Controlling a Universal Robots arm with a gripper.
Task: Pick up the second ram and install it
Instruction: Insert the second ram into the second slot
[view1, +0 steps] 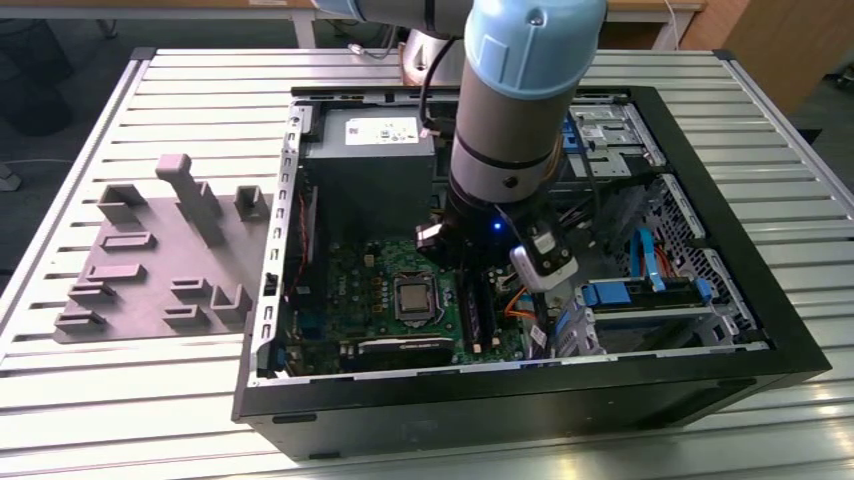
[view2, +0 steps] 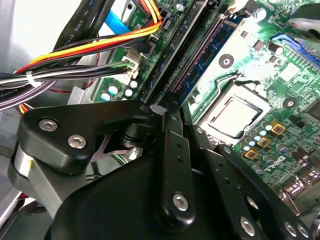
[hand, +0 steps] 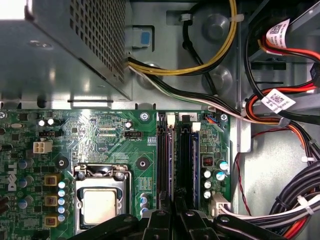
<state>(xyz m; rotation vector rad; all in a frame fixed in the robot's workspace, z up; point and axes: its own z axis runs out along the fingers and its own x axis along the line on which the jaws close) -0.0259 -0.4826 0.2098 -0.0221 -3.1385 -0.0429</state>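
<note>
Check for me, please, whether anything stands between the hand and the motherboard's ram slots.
Nothing visible does. The hand is right down at the slots, with nothing between them. A blue ram stands in the slot alongside, and the cables lie off to the side, not across the slots.

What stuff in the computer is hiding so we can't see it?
- Gripper fingertips: in the second wrist view, the gripper's own black links cover them.
- Memory slots: their near ends are hidden behind the gripper in the first wrist view.
- Motherboard: the arm hides part in the exterior view.
</note>
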